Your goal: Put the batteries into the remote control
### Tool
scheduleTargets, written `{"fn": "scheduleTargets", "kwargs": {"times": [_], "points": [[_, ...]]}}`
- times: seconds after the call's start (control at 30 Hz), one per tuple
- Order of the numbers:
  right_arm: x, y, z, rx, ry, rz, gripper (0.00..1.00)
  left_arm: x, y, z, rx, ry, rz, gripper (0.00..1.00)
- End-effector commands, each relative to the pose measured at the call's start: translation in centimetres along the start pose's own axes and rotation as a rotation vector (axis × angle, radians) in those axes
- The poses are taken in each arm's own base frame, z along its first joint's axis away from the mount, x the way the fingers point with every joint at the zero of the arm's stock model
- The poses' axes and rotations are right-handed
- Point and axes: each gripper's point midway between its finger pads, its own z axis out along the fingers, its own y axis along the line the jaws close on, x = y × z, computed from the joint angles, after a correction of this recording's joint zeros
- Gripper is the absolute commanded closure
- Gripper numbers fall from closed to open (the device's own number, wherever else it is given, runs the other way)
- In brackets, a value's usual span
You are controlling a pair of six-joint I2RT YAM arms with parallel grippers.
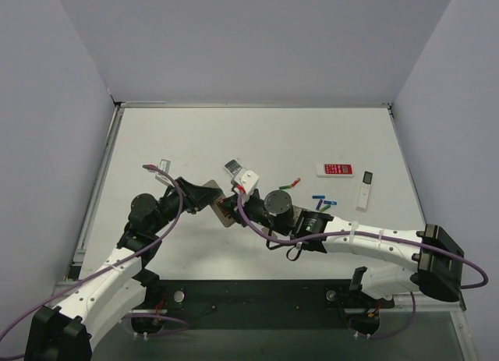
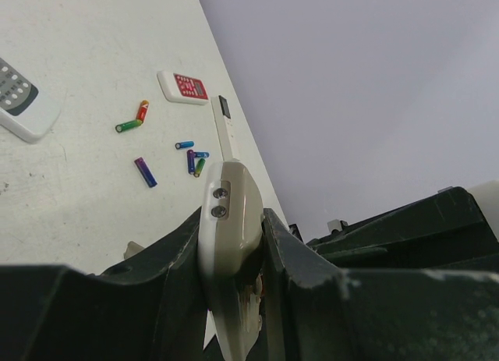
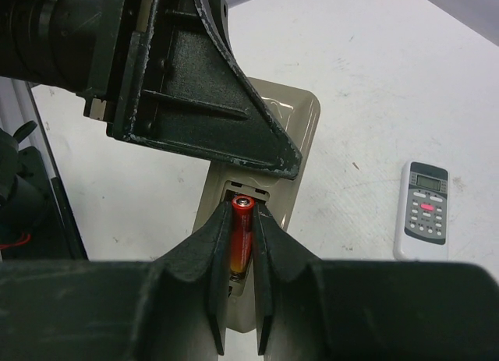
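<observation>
My left gripper (image 1: 209, 197) is shut on the remote control (image 1: 225, 214) and holds it edge-on above the table; in the left wrist view the gripper (image 2: 231, 224) clamps the remote's tan-grey body (image 2: 232, 193). In the right wrist view the remote's back (image 3: 300, 127) faces up with its battery bay open. My right gripper (image 3: 242, 214) is shut on a red-orange battery (image 3: 241, 235) that lies lengthwise in that bay. In the top view the right gripper (image 1: 237, 194) meets the remote. Loose batteries lie on the table: a red-green pair (image 1: 290, 185) and several blue ones (image 1: 324, 203).
A second white remote with a grey display (image 1: 232, 168) lies just behind the grippers. A red flat remote (image 1: 335, 170) and a slim white remote with a dark display (image 1: 365, 191) lie at the right. A small white remote (image 1: 163, 165) lies at the left. Grey walls enclose the table.
</observation>
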Motion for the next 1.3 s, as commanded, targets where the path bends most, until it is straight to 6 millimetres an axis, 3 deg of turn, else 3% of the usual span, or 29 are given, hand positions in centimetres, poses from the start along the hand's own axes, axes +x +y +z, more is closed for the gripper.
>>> {"fn": "scheduleTargets", "kwargs": {"times": [0.0, 0.53, 0.83, 1.27], "points": [[1.3, -0.9, 0.2, 0.052, 0.017, -0.04, 1.0, -1.9, -2.8, 0.2, 0.063, -0.046, 0.04, 1.0], [6.2, -2.6, 2.1, 0.171, 0.062, 0.024, 0.89, -1.5, -1.6, 0.4, 0.013, -0.022, 0.096, 1.0], [7.1, -4.4, 1.9, 0.276, 0.044, 0.079, 0.88, -1.4, -0.8, 0.2, -0.018, -0.029, 0.091, 1.0], [7.1, -3.7, 2.2, 0.22, 0.064, 0.015, 0.81, -1.4, -0.8, 0.2, -0.026, -0.007, 0.132, 1.0]]}}
